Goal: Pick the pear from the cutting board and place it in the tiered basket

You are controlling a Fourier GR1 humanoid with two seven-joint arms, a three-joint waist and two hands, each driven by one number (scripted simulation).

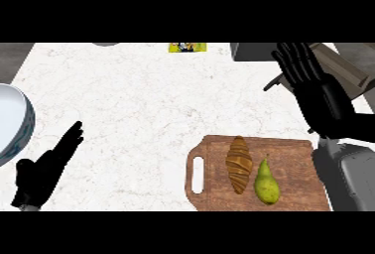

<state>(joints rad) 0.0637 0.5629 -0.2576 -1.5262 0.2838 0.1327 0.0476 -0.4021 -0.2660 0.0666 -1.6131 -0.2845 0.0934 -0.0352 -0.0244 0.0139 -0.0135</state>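
Observation:
A green pear [267,182] lies on the wooden cutting board [293,163] at the lower right, stem pointing away from me. A brown croissant [239,163] lies just left of it on the same board. My right hand [316,94] is raised above and behind the board, fingers straight and spread, holding nothing. My left hand [45,169] rests at the lower left, open with fingers pointing up, far from the board. Part of a grey basket [256,51] shows at the top right, partly hidden behind the right hand.
A white plate or bowl rim [16,124] sits at the left edge. A small yellow item [187,47] lies at the counter's far edge. The white marble counter [147,99] stretches between the two hands.

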